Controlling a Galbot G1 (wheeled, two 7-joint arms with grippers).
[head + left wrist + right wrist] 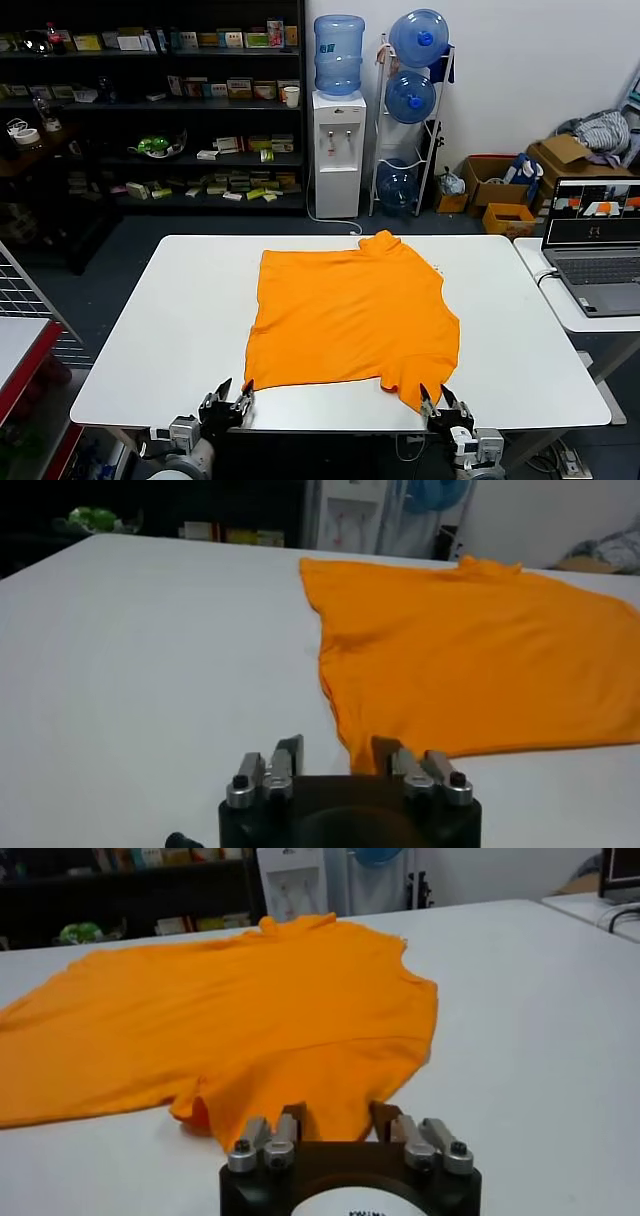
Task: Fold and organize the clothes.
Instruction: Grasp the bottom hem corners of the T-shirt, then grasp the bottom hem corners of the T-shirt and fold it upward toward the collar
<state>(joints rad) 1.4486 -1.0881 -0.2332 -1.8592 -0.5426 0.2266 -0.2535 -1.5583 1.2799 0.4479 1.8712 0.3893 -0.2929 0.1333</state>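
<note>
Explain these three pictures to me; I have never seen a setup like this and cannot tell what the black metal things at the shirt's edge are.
This is a two-armed robot at a white table. The wide picture comes from a camera on its head, looking down. The other two come from cameras on its wrists, so each shows its own end effector up close.

An orange T-shirt lies spread flat on the table. The black metal things are the robot's grasping parts. The left end effector sits at the shirt's near left corner, fingers either side of the hem. The right end effector sits at the near right corner, fingers straddling the fabric edge. Neither has clamped down yet.

A laptop stands on a side table.
</note>
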